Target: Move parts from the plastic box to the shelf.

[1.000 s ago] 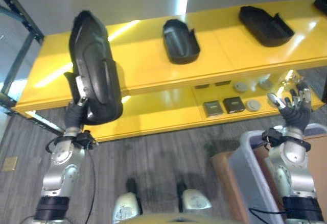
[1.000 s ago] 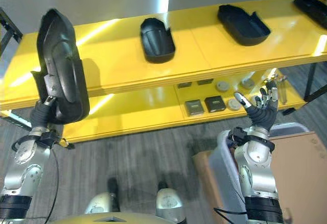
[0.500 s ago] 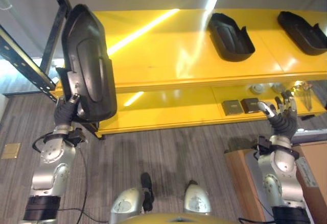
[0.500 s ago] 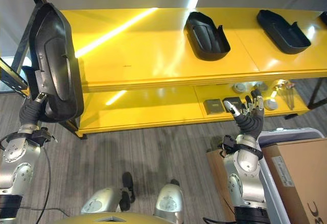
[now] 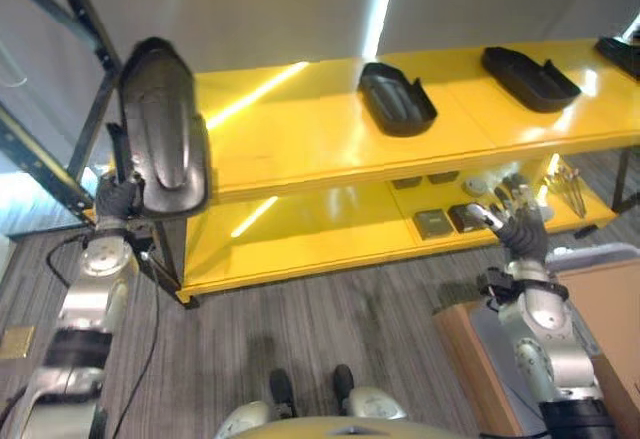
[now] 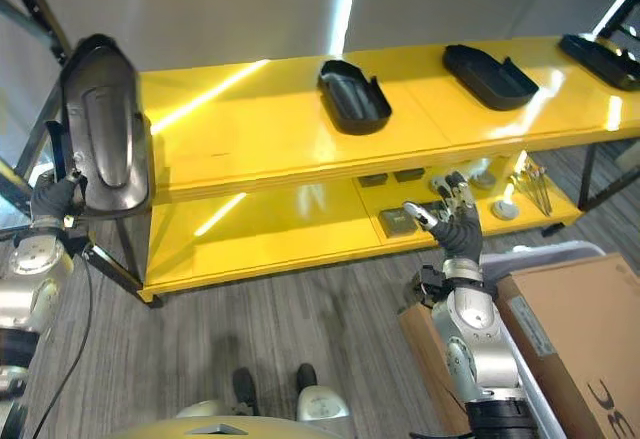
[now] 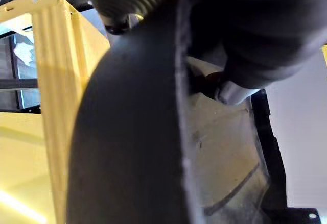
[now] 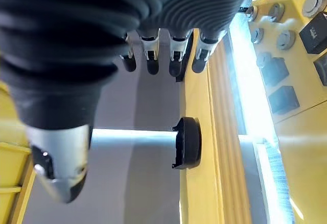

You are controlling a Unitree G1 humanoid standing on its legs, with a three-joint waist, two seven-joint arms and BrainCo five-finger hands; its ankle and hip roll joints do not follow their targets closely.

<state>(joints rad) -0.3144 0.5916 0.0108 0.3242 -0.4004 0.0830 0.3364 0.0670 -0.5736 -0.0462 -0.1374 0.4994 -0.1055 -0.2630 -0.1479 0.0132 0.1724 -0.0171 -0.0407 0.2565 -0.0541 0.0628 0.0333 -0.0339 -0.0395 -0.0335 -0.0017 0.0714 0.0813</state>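
A large black moulded part [image 5: 160,129] stands upright at the left end of the yellow shelf [image 5: 300,129], its lower edge gripped by my left hand [image 5: 118,197]. The left wrist view has the same part [image 7: 133,147] right against the hand, with a finger [image 7: 235,89] curled on its rim. My right hand [image 6: 458,227] is raised in front of the lower shelf, fingers [image 8: 153,55] straight, holding nothing. The plastic box [image 6: 560,252] shows its pale rim at the lower right, behind that hand.
Three black parts [image 5: 396,99] [image 5: 530,64] [image 5: 620,54] lie on the top shelf. Dark square pieces [image 5: 432,223], grey discs and small tools sit on the lower shelf. A black rack post [image 5: 85,19] rises at the far left. A cardboard box [image 6: 575,329] lies over the plastic box.
The camera has swung, so the whole scene has shifted. The left hand still holds the black part, now nearer the shelf's left end. The right hand stays raised and open.
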